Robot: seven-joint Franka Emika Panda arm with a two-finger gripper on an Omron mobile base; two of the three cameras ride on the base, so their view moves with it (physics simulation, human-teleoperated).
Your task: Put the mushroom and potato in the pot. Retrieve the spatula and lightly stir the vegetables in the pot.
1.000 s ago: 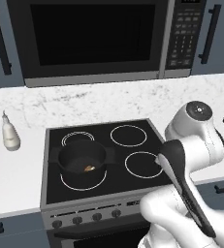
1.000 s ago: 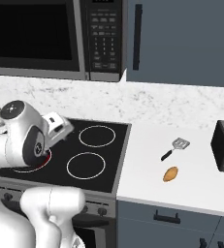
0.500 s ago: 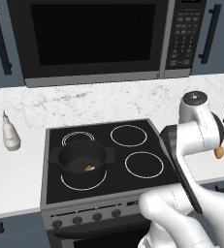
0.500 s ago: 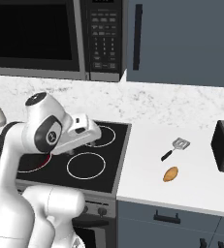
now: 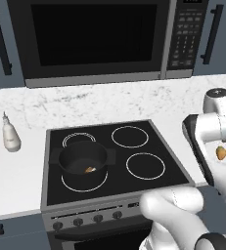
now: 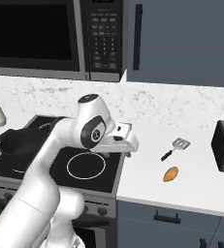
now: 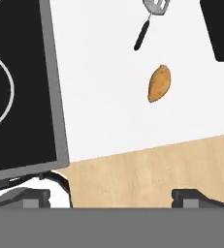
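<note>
The spatula (image 7: 152, 19) head is cut by the top edge; the pot (image 5: 83, 161) perhaps holds the mushroom (image 5: 89, 169), too small to tell.

The arm swings rightward from above the stove (image 6: 50, 164) toward the white table (image 6: 181, 189). Its hand (image 6: 128, 144) now hangs over the stove's right edge, nearer the potato (image 6: 170, 174) and spatula (image 6: 174, 148) than a second ago.
</note>
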